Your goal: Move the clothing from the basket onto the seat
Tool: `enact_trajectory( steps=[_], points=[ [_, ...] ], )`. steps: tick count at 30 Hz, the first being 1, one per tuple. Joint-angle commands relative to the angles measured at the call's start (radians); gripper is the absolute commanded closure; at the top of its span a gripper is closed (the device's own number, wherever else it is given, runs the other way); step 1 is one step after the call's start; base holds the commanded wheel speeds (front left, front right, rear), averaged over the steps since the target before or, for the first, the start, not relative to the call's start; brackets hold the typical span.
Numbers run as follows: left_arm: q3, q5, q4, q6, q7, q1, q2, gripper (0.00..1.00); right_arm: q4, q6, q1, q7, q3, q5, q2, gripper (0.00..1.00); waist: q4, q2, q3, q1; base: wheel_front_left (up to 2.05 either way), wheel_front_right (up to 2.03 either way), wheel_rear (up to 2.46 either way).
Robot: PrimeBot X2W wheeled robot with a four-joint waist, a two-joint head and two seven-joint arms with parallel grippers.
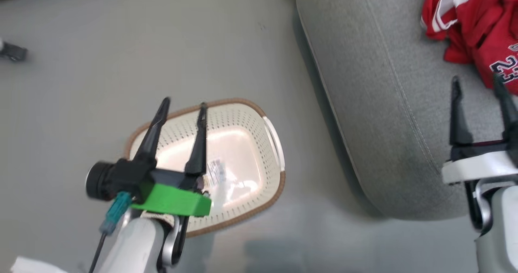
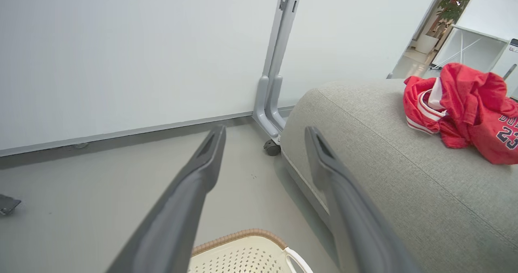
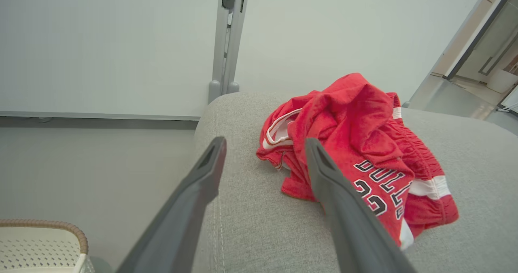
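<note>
On the seat [image 1: 384,103], clothing [image 1: 477,26] in a crumpled heap; right gripper [image 1: 476,78] near it, spread open, grasping nothing; left gripper [image 1: 184,103] above the basket [image 1: 234,101], spread open too, grasping nothing.

My left tool [image 1: 184,103] has two long, dark, tapering fingers [image 1: 151,137] on a black base. A bright green block [image 1: 174,200] sits beneath, a round black camera [image 1: 99,180] beside it, and a teal plug [image 1: 115,214] trails a black cable [image 1: 97,250]. My right tool [image 1: 476,78] rises from a white collar [image 1: 471,167]. My left forearm [image 1: 135,240] is pale grey.
</note>
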State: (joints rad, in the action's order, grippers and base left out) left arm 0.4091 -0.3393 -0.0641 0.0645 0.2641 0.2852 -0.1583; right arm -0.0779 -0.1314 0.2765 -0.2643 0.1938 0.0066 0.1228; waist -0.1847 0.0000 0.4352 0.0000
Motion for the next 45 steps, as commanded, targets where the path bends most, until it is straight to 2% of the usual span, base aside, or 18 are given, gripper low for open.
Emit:
enact_trajectory(
  steps=[1,5,10,19,24,37,44,45],
  points=[
    [-0.036,0.017,0.012,-0.010,0.000,-0.045,0.016,0.00,0.006,0.001,-0.033,0.000,-0.028,0.018,0.005,0.00,0.097,0.0000,-0.187,0.0000,0.00,0.00,0.00],
    [-0.143,0.047,0.033,-0.037,0.000,-0.152,0.053,0.00,0.031,0.001,-0.085,0.000,-0.103,0.045,-0.001,0.00,0.128,0.0000,-0.268,0.0000,0.00,0.00,0.00],
    [-0.233,0.093,0.034,-0.061,0.000,-0.253,0.082,0.00,0.062,0.001,-0.172,0.000,-0.170,0.072,-0.021,0.00,0.161,0.0000,-0.349,0.0000,0.00,0.00,0.00],
    [-0.331,0.151,0.087,-0.090,0.000,-0.383,0.103,0.00,0.071,0.001,-0.295,0.000,-0.252,0.120,-0.034,0.00,0.192,0.0000,-0.424,0.0000,0.00,0.00,0.00],
    [-0.369,0.157,0.121,-0.118,0.000,-0.445,0.107,0.00,0.067,0.001,-0.324,0.000,-0.288,0.144,-0.040,0.00,0.194,0.0000,-0.442,0.0000,0.00,0.00,0.00],
    [-0.371,0.177,0.121,-0.101,0.000,-0.496,0.108,0.00,0.055,0.001,-0.350,0.000,-0.309,0.160,-0.056,0.00,0.189,0.0000,-0.458,0.0000,0.00,0.00,0.00],
    [-0.369,0.175,0.120,-0.110,0.000,-0.491,0.107,0.00,0.057,0.001,-0.346,0.000,-0.298,0.159,-0.058,0.00,0.185,0.0000,-0.454,0.0000,0.00,0.00,0.00],
    [-0.369,0.170,0.121,-0.108,0.000,-0.483,0.108,1.00,0.056,0.000,-0.338,0.000,-0.300,0.153,-0.060,1.00,0.184,0.0000,-0.454,0.0000,0.00,0.00,0.00]
  ],
)
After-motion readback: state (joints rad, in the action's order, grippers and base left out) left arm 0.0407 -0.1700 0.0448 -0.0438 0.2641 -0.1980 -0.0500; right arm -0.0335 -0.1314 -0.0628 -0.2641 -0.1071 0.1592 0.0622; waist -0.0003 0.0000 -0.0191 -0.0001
